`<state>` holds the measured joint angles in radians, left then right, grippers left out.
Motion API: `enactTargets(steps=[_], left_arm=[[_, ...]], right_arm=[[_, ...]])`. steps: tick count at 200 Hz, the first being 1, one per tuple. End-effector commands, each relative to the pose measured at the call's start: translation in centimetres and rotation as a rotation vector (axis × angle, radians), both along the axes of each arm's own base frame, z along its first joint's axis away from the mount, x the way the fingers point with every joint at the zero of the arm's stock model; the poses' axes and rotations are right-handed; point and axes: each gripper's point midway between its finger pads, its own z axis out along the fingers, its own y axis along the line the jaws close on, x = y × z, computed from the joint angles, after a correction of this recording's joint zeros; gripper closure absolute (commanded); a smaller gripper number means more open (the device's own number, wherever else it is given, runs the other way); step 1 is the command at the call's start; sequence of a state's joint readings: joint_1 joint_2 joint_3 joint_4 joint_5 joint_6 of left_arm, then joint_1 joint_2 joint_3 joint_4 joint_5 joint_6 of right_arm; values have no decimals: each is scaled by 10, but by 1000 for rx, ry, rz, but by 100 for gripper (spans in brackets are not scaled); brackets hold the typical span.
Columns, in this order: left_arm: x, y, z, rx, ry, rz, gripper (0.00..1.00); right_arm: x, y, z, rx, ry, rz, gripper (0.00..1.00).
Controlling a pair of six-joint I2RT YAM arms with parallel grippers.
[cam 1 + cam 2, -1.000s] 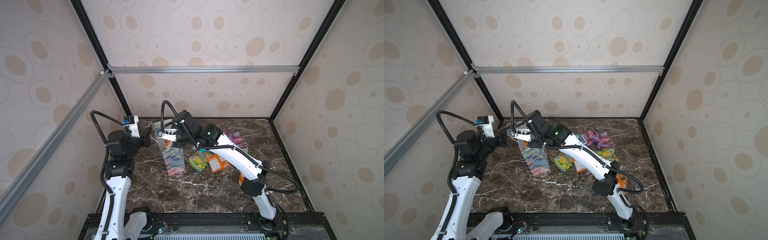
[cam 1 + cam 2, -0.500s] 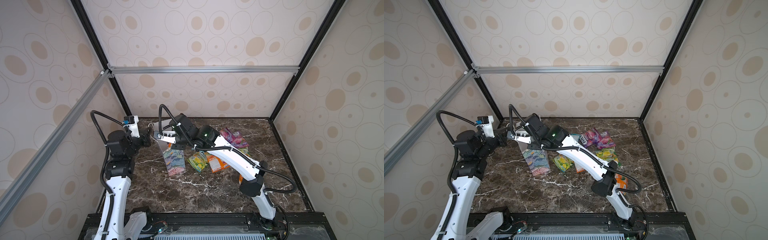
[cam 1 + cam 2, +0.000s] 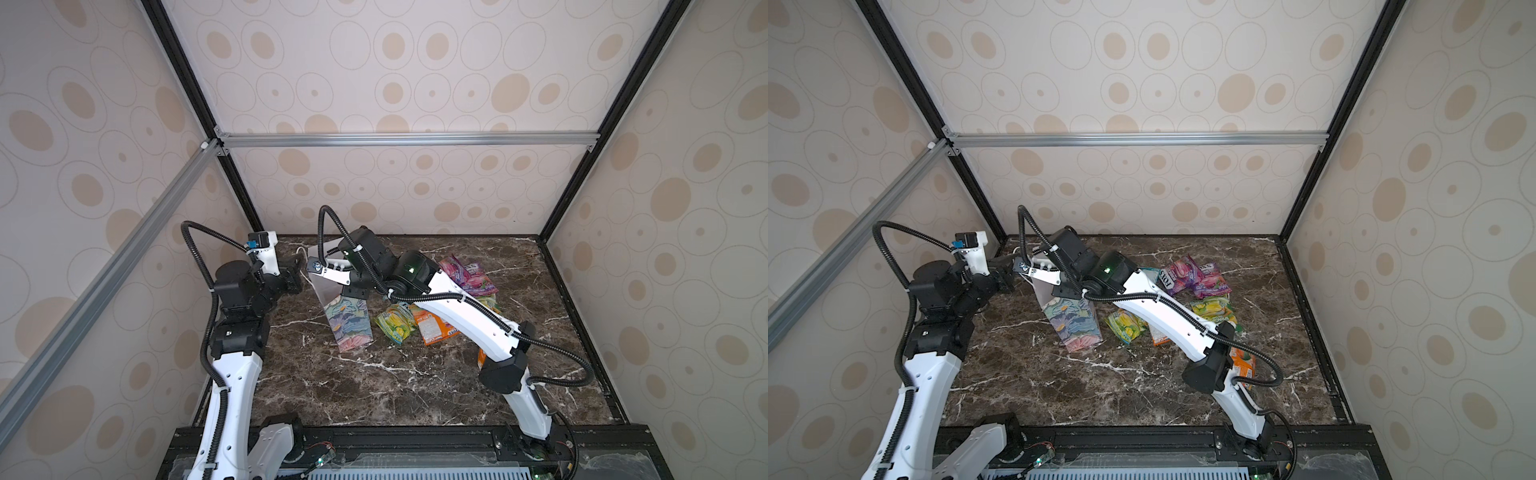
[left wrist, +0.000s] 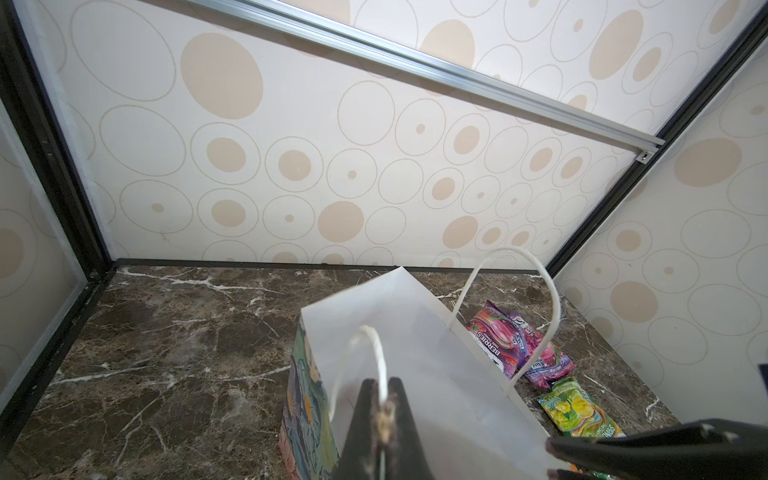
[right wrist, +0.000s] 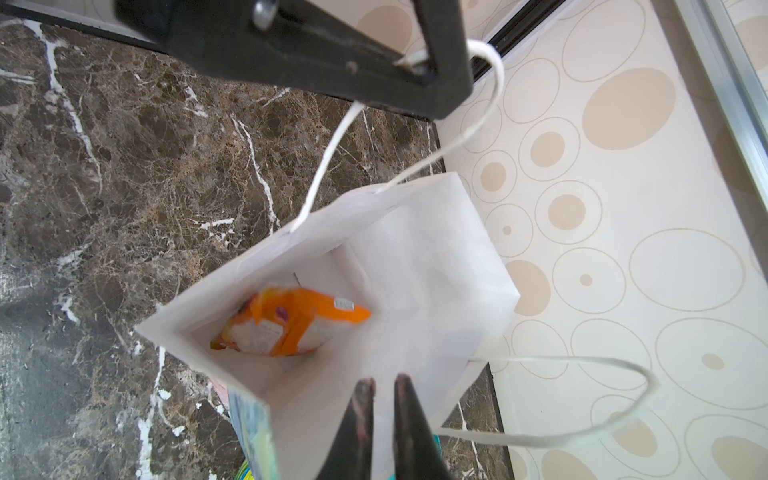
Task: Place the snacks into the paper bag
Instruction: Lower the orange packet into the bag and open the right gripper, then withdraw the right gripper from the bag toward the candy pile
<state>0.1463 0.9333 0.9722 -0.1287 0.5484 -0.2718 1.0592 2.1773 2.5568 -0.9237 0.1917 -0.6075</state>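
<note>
- Views from the top both show the paper bag [image 3: 349, 320] standing upright on the marble table [image 3: 374, 386], left of centre. The loose snacks [image 3: 395, 323] are scattered just to its right, some partly under the right arm.
- In both top views the left gripper [image 3: 300, 272] sits at the bag's upper left edge. The right gripper [image 3: 356, 292] hangs over the bag's mouth, but its own wrist hides the jaws there.
- Seen from the left wrist, the left gripper [image 4: 382, 409] is clamped tight on one white cord handle [image 4: 365, 345] and draws that wall outward. I judge this grip is meant to hold the mouth wide and stop the light bag tipping.
- Beyond the bag in that view, purple-pink packets [image 4: 498, 336] and a green-yellow packet [image 4: 577, 409] lie on the table, close to the bag; whether any touches it I cannot tell.
- From the right wrist, the right gripper [image 5: 384, 384] is poised above the open mouth. Its jaws stand a narrow gap apart with nothing between them.
- An orange packet [image 5: 291, 328] is low inside the bag. It is blurred, so I cannot tell whether it is resting or dropping.
- Releasing over the middle of the mouth probably lets a packet fall clear of the rim.
- Most packets lie outside, so the task looks barely begun.
</note>
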Motion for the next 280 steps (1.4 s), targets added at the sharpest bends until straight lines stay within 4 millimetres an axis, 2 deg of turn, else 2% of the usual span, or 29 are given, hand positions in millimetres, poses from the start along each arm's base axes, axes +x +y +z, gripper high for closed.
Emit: enactTargets(steps=[1,47,71,97,101,131,152,168,181,202,243,280], left_arm=[[-2,1,10,4,-31,-1,100],[-2,2,11,9,-32,7,100],[0,2,9,2,-30,3,100],[0,2,9,4,-27,1,100],[0,1,9,4,-27,-1,100],[-1,1,10,3,-32,0,100],[-1,1,11,0,-33,-4,100],[-2,0,11,-3,-33,-11,100],[-2,-1,13,-5,-40,-16,100],[-3,-2,12,-7,-38,-19,100],[-3,-3,12,-9,-41,-23,100],[-3,-3,13,-11,-43,-26,100]], right_arm=[[-8,-1,15,44,4,5,87],[-36,-4,39,147,96,63,87],[-50,-12,50,204,150,73,87],[-56,-24,62,264,168,48,88],[-56,-25,55,255,177,36,88],[-59,-44,66,320,187,-22,88],[-61,-58,66,347,190,-69,87],[-60,-71,62,356,182,-116,88],[-57,-83,60,371,164,-161,95],[-54,-98,56,401,154,-216,96],[-48,-126,30,441,195,-306,97],[-39,-165,3,465,238,-422,98]])
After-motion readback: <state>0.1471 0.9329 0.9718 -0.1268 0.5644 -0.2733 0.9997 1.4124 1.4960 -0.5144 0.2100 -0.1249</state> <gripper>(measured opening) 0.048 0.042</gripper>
